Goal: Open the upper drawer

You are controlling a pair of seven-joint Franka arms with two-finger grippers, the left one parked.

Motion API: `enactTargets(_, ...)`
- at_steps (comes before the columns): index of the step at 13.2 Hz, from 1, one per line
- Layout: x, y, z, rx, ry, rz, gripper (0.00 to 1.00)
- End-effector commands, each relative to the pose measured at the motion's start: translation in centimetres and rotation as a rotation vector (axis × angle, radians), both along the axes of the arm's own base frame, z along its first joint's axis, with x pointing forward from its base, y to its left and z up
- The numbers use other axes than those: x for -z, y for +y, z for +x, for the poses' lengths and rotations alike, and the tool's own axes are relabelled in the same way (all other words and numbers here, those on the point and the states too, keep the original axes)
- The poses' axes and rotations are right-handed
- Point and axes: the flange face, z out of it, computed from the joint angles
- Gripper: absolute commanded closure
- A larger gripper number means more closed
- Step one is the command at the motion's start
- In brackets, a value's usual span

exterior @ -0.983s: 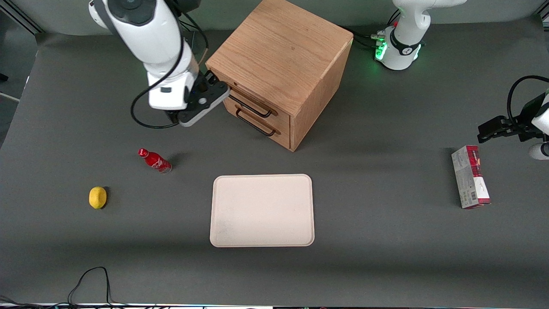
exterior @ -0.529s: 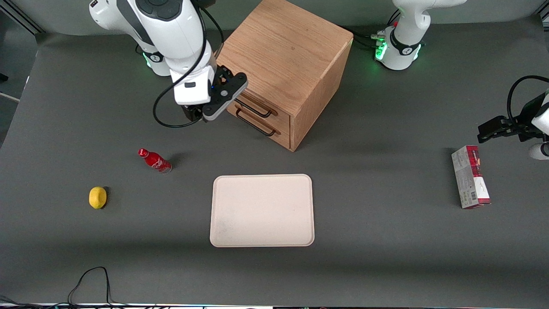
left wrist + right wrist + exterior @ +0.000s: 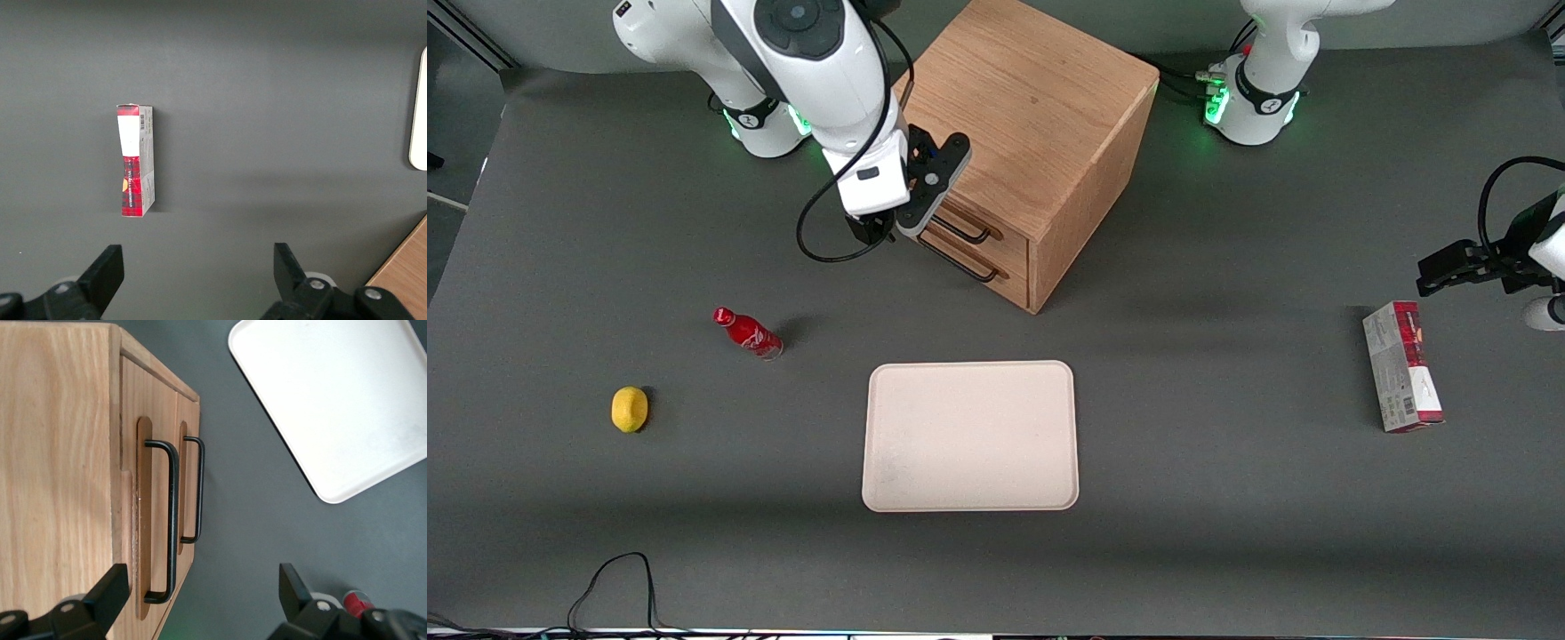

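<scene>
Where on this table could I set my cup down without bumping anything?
The bare tray is free, as is the table between it and the red box. It is crowded in front of the upper drawer, where the open gripper hovers. The bottle and lemon sit toward the working arm's end.

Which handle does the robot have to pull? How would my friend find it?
Find the big wooden cabinet on the grey table. Its front has two drawers, each with a black wire handle. Pick the upper drawer's handle, just under the cabinet's top; the open gripper hangs in front of it, and the matching lower handle sits nearer the table.
</scene>
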Motion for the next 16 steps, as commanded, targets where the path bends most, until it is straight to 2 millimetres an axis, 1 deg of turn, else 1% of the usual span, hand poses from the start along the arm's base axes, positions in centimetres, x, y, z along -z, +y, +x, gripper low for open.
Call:
enactTargets(1, 0.0, -1.1, 0.2, -0.035, 0.035, 0.057, 0.00)
enactTargets(4, 0.1, -1.2, 0.3, -0.014, 0.040, 0.055, 0.00)
enactTargets(7, 1.0, -0.9, -0.2, 0.051, 0.063, 0.042, 0.00)
enactTargets(10, 3.1, -1.0, -0.4, 0.064, 0.068, 0.041, 0.00)
enactTargets(13, 5.1, -0.9, -1.3, 0.071, 0.052, 0.050, 0.00)
enactTargets(14, 5.1, -0.4, -1.6, 0.063, 0.048, 0.052, 0.00)
enactTargets(16, 5.6, -0.2, -1.7, 0.061, 0.051, 0.048, 0.00)
